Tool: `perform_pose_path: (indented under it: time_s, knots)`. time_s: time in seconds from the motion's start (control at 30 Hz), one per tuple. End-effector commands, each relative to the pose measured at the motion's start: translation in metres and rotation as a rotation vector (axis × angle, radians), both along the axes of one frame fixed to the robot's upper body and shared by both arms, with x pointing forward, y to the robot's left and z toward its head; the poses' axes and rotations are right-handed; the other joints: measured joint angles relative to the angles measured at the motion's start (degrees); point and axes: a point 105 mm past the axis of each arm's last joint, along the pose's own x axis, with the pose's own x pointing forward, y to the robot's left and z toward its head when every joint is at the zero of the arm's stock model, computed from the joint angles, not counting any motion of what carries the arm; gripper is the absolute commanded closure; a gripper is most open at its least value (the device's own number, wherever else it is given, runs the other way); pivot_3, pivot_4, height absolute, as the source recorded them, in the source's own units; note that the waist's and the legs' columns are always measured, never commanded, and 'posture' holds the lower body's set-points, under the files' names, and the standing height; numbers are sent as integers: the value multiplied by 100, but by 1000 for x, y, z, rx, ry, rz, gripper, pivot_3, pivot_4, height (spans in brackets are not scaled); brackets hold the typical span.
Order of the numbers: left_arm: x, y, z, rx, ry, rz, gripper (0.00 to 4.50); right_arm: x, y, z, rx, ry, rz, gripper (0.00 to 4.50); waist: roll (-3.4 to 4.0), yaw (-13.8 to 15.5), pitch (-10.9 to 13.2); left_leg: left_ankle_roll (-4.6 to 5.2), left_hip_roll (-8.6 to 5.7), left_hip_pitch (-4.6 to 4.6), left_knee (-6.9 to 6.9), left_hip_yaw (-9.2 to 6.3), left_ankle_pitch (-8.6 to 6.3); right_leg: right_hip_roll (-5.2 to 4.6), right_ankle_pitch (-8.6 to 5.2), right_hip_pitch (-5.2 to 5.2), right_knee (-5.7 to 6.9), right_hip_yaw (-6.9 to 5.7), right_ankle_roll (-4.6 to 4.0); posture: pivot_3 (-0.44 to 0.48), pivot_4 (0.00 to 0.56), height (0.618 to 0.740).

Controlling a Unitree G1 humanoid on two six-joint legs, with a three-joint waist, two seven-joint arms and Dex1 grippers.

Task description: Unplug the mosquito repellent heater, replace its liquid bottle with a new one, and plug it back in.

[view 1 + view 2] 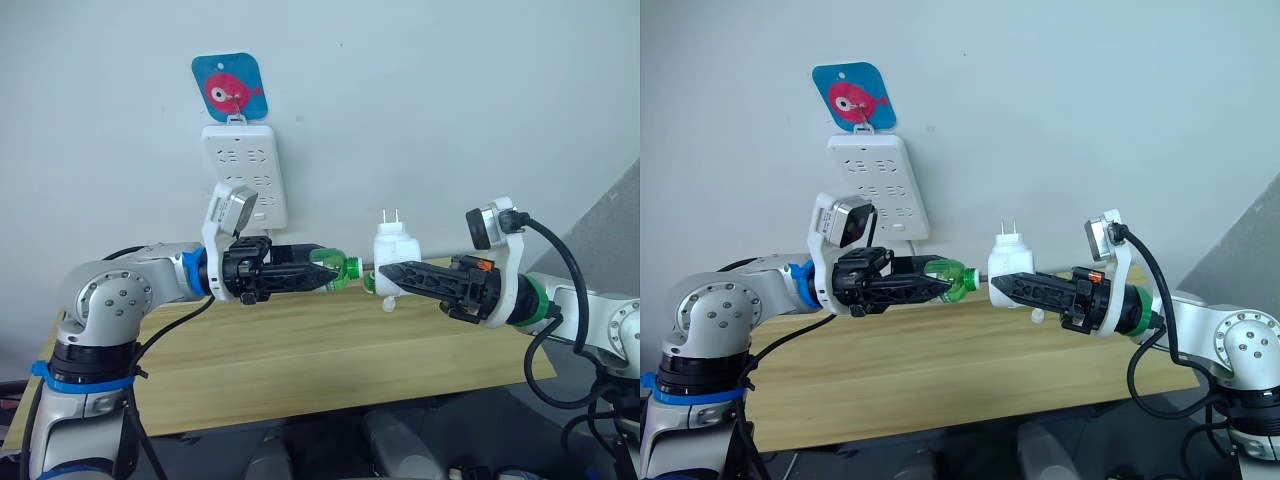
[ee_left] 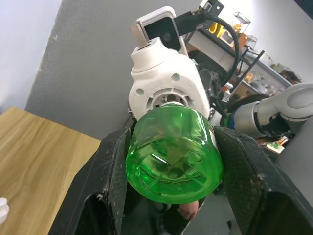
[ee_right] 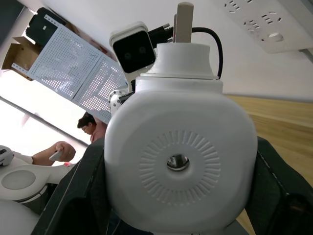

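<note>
Left eye view: mid-frame, above the wooden table [image 1: 300, 370], the two arms meet tip to tip. The left gripper [image 1: 325, 271] comes in from the left and pinches a green liquid bottle [image 1: 343, 268] between its black fingers. The right gripper [image 1: 388, 274] comes in from the right and clamps the mosquito repellent heater [image 1: 396, 248]; the white body sits at the fingertips, mostly above them, its two prongs pointing up. Bottle and heater lie just beside each other in the centre; whether they touch cannot be told. A white power strip [image 1: 245, 170] hangs on the wall, upper left of centre, under a blue fish hanger [image 1: 230, 88].

Right eye view: same layout, the heater [image 1: 1008, 258] sitting just right of the bottle.

Left wrist view: the bottle's green base [image 2: 173, 154] sits centre frame, a finger [image 2: 110, 181] pressed to each side.

Right wrist view: the heater's round face with its dark hole [image 3: 178, 161] is centred, gripped on both flanks. A person [image 3: 93, 128] sits at mid-left.
</note>
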Motion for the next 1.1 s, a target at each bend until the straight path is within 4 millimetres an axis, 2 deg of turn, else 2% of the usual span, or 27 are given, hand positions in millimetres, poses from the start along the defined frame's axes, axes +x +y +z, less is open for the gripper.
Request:
perform_pose_path:
  time_s: [0.03, 0.53, 1.1]
  knots:
    - [-4, 3, 11, -16, -40, -18, 2165, -9, 2, 7, 18, -27, 41, 1501, 1, 2, -1, 0, 0, 0, 0, 0, 0, 0, 0, 0, 0, 0, 0, -191, 85, 729]
    - [-4, -7, 4, -5, -46, -45, 2165, -11, 7, 10, 28, -42, 61, 1501, 2, 2, -4, 1, 0, 0, 0, 0, 1, 0, 0, 0, 0, 0, 0, -193, 85, 729]
    - [-1, -5, 1, 4, -58, -24, 2165, -11, 6, 9, 14, -37, 61, 1501, 4, 1, -9, 2, 0, 0, 0, 0, 1, 0, 0, 0, 0, 0, 0, -196, 81, 729]
